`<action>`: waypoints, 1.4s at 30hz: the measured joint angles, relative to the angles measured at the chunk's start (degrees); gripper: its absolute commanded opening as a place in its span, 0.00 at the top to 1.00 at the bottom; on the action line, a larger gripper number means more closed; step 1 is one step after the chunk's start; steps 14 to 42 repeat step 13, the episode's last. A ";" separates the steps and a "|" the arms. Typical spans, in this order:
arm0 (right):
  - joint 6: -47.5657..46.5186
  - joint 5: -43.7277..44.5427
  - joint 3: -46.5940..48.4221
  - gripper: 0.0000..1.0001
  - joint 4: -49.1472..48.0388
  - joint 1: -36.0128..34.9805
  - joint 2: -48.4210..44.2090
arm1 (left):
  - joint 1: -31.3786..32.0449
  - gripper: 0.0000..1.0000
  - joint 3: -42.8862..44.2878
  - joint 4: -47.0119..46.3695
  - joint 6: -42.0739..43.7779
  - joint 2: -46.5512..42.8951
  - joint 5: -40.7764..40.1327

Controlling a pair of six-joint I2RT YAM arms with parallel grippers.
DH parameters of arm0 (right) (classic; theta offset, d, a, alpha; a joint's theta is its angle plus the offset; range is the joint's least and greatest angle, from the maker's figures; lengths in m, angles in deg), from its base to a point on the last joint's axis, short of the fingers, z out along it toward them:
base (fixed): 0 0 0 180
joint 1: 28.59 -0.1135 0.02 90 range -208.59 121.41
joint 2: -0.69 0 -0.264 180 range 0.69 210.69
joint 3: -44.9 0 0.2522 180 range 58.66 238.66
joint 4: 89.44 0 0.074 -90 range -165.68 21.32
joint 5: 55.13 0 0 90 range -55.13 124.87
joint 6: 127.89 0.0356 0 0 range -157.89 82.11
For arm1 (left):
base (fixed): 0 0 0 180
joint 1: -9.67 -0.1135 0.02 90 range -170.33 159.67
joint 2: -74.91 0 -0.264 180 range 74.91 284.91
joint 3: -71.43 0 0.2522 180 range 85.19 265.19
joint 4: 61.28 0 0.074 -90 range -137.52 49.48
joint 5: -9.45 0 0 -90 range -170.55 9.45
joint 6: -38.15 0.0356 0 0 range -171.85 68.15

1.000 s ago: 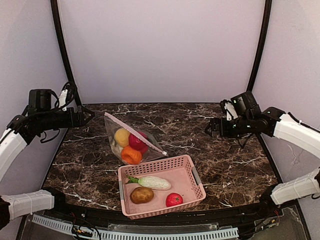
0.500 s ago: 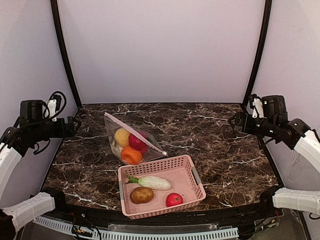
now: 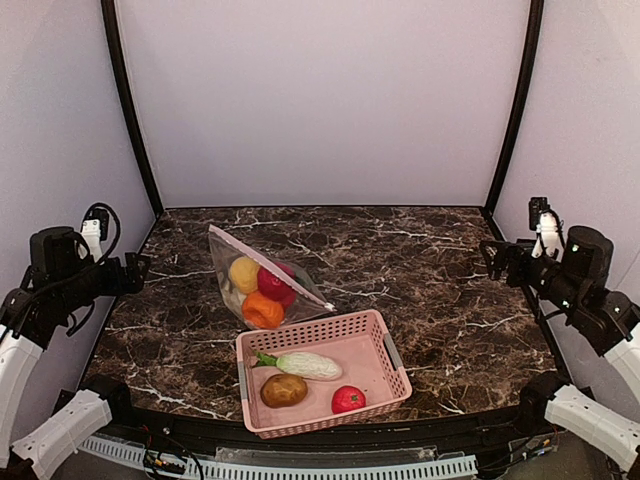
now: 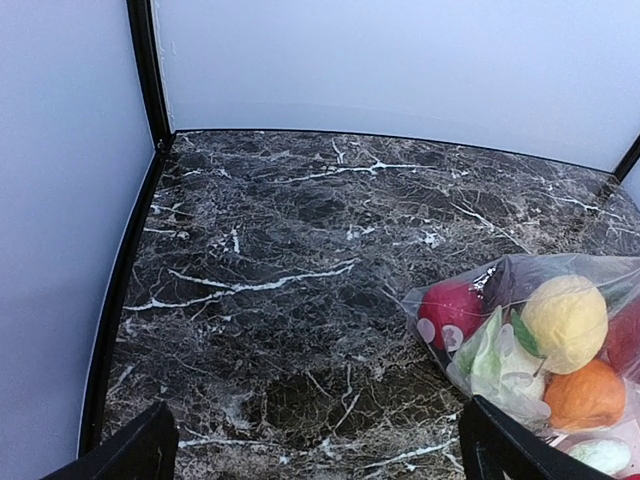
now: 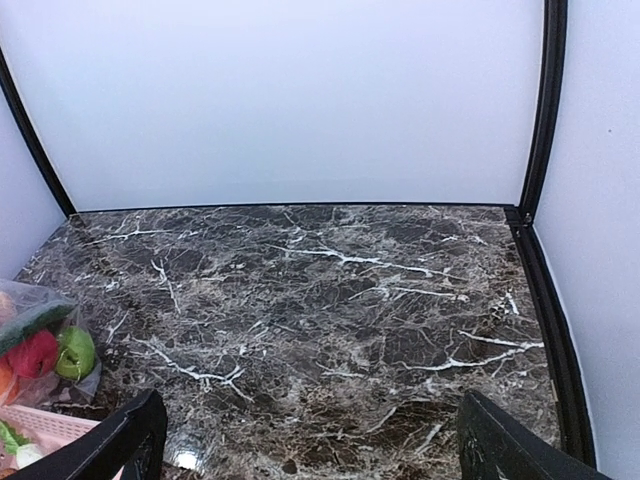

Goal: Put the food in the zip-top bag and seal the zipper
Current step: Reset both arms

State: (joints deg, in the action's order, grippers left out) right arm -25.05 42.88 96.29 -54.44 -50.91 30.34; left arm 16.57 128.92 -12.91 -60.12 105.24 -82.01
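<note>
Dark marble table (image 3: 460, 310) fills the middle of the overhead view. At lower centre sits a pink slatted basket (image 3: 392, 358), holding a pale long vegetable (image 3: 305, 365), a brown potato (image 3: 284, 390) and a small red ball (image 3: 348, 399). Just above and left of it lies the zip-top bag (image 3: 226, 262), with the zipper (image 3: 272, 266) running diagonally along its upper-right edge; whether the strip is pressed shut is too fine to tell. Overhead, only a yellow ball (image 3: 244, 274), a red fruit (image 3: 277, 284) and an orange ball (image 3: 263, 310) show inside. The left wrist view adds a pale cabbage (image 4: 500, 365) in the bag, which the frame's right edge cuts off; the right wrist view adds a green ball (image 5: 76, 352) at its far left. The left gripper (image 3: 135, 272) at mid-left and the right gripper (image 3: 495, 255) at mid-right look small and dark overhead. Each wrist view shows only fingertips (image 4: 140, 455) in the bottom corners, spread wide, holding nothing
</note>
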 measured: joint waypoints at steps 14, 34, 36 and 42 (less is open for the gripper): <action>-1.18 2.34 -2.01 0.01 -0.28 0.00 -2.78 | 0.00 0.01 -3.10 -1.16 -0.52 -5.18 -1.44; -1.18 2.34 -2.01 0.01 -0.28 0.00 -2.78 | 0.00 0.01 -3.10 -1.16 -0.52 -5.18 -1.44; -1.18 2.34 -2.01 0.01 -0.28 0.00 -2.78 | 0.00 0.01 -3.10 -1.16 -0.52 -5.18 -1.44; -1.18 2.34 -2.01 0.01 -0.28 0.00 -2.78 | 0.00 0.01 -3.10 -1.16 -0.52 -5.18 -1.44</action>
